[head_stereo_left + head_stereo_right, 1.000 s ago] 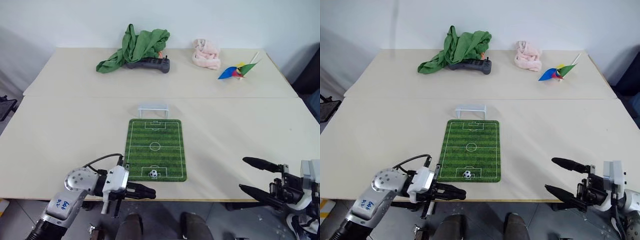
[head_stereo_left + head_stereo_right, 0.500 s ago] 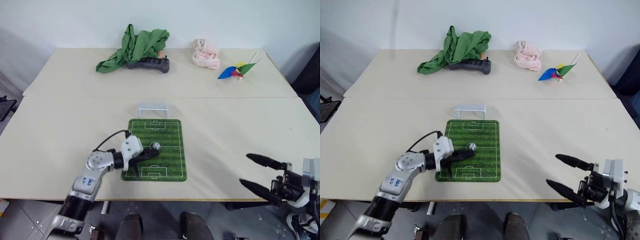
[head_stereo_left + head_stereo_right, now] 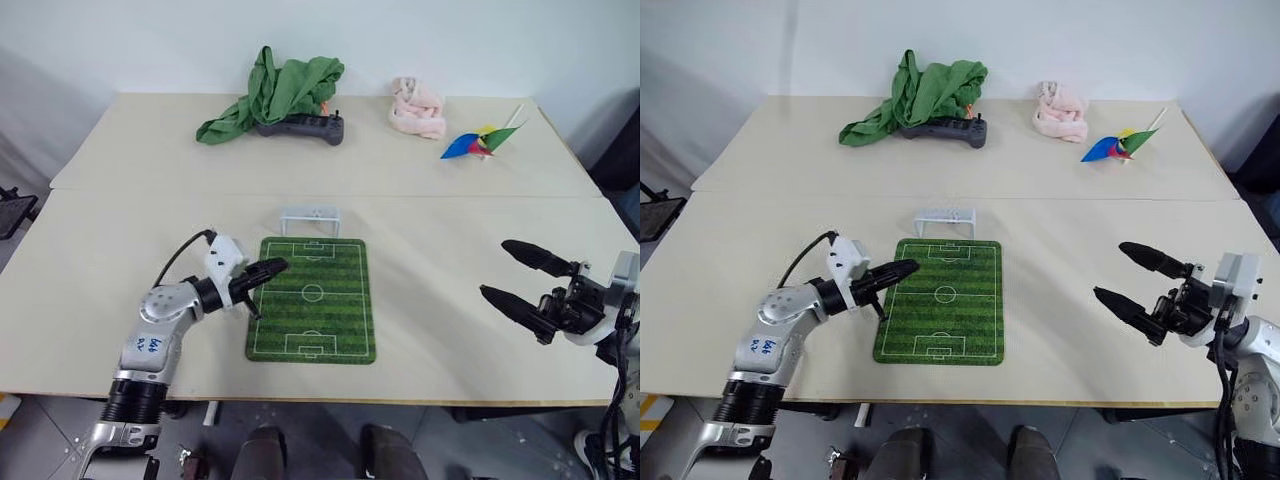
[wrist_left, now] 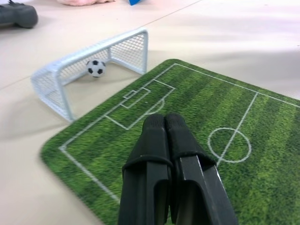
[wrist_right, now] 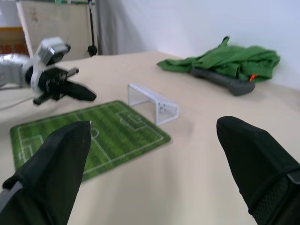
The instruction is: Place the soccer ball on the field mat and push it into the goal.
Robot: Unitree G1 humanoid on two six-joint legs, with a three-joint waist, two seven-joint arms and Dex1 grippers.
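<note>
The soccer ball [image 4: 96, 68], white with black patches, rests inside the goal [image 3: 309, 214], a small white netted frame just beyond the far end of the field mat [image 3: 312, 300]. My left gripper [image 3: 275, 266] is shut with nothing in it. It hovers low over the mat's far left corner, pointing right across the mat, a short way from the ball. In the left wrist view its two black fingers [image 4: 154, 140] are pressed together. My right gripper [image 3: 497, 270] is open and empty, held above the table well to the right of the mat.
At the back of the table lie a plain green cloth [image 3: 280, 90] draped over a black controller [image 3: 300, 128], a pink cloth [image 3: 415, 105] and a colourful pinwheel [image 3: 478, 143]. A seam crosses the table just behind the goal.
The ball went from the mat's near end up the pitch into the goal. My shut left gripper swept forward along the mat behind it. The right gripper rose and came forward a little.
</note>
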